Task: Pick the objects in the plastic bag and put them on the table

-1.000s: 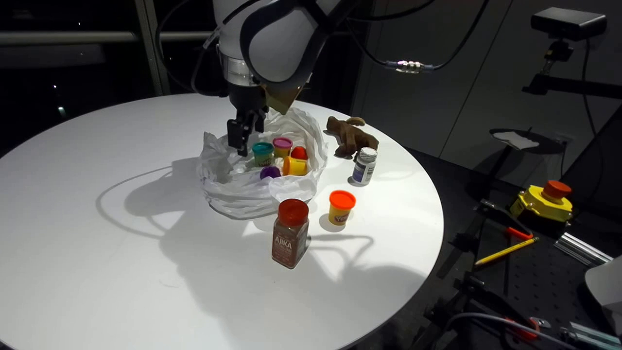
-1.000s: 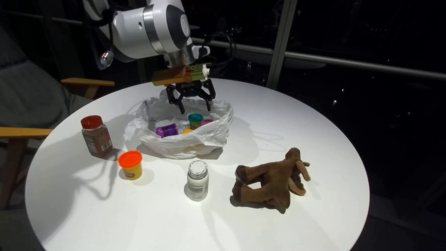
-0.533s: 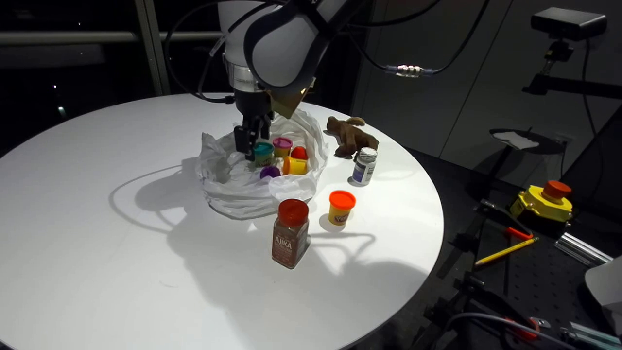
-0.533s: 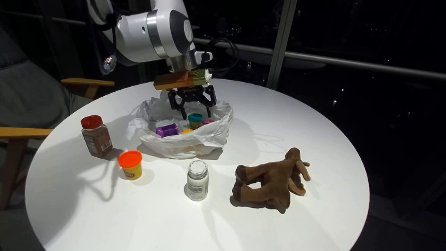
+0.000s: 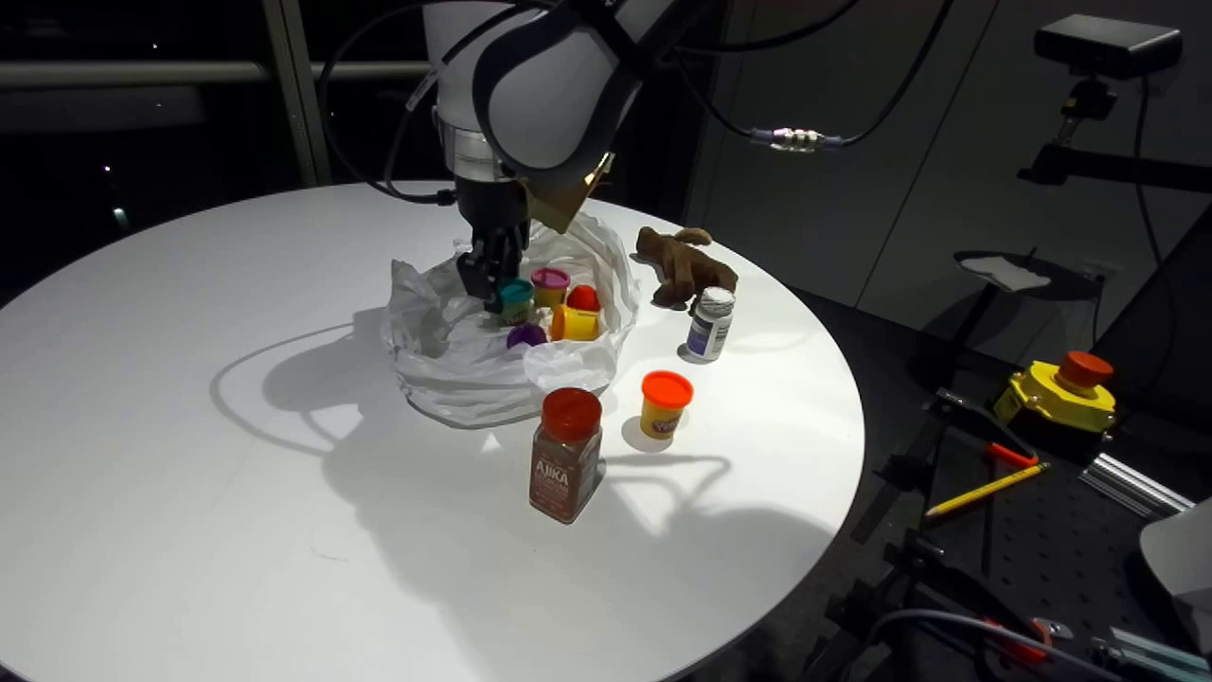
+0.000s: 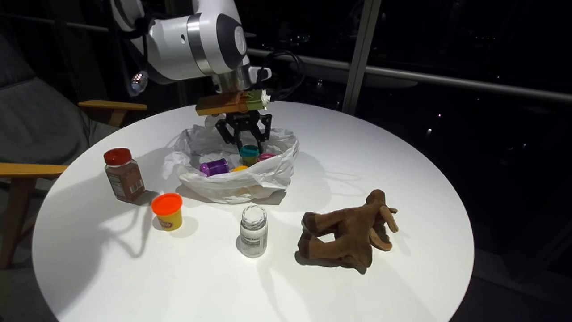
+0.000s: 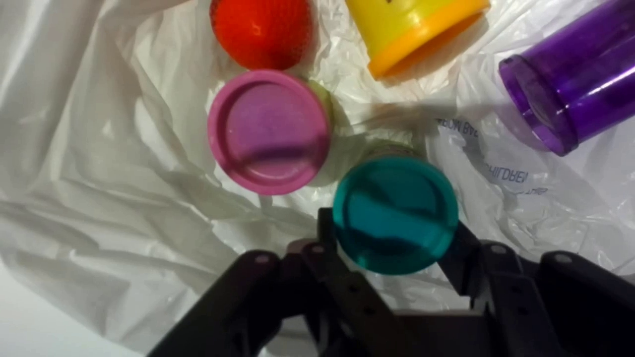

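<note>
One teal-lidded tub point(image 6: 249, 153) sits clasped in my gripper point(image 7: 394, 237) inside the plastic bag point(image 5: 473, 393), just beside a pink-lidded tub point(image 7: 268, 131) and near a purple cup point(image 7: 590, 79) on its side. Outside the bag, on the desk point(image 5: 189, 530), I see the AJIKA jar point(image 5: 564, 469), an orange-lidded Play-Doh tub point(image 6: 168, 212), a white bottle point(image 6: 253, 235) and a brown plush toy point(image 6: 353, 230).

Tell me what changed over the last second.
The end effector came down around the teal-lidded tub in the plastic bag, and its jaws went from wide open to closed on the tub's sides. The brown plush toy, red-lidded jar and orange-lidded tub stayed put on the table.
</note>
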Controlling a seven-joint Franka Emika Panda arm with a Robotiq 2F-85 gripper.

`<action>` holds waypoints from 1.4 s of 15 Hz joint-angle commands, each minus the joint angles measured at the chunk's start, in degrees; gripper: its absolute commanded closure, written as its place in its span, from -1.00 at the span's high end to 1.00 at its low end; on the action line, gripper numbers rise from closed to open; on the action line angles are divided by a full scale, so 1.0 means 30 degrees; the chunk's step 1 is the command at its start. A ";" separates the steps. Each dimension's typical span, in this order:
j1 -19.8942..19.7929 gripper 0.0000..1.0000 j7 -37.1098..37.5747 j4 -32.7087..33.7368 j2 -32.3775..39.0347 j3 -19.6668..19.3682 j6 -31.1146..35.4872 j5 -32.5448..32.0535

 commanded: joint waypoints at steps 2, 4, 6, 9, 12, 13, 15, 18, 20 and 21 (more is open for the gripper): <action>-0.0564 -0.48 -0.0065 -0.1084 -0.1769 0.0062 -0.0196 0.0494; -0.0638 -0.48 0.0191 -0.2010 -0.3083 -0.0056 -0.0453 0.0477; -0.0718 -0.48 0.0438 -0.3452 -0.4854 -0.0038 -0.0726 0.0466; -0.0734 -0.48 0.0595 -0.6008 -0.7628 0.0331 -0.0733 0.0407; -0.0525 -0.48 0.1343 -0.8919 -1.0031 0.0590 -0.0279 -0.0046; -0.0480 -0.48 0.1685 -0.9805 -1.0649 0.0665 -0.0118 -0.0273; -0.0442 -0.48 0.2467 -1.1455 -1.1585 0.0845 0.0169 -0.0723; -0.0368 -0.48 0.3783 -1.3784 -1.2522 0.0966 0.1266 -0.2175; -0.0291 -0.48 0.5048 -1.5332 -1.3029 0.0856 0.2327 -0.3906; -0.0316 -0.48 0.5507 -1.5959 -1.3231 0.0858 0.2703 -0.4576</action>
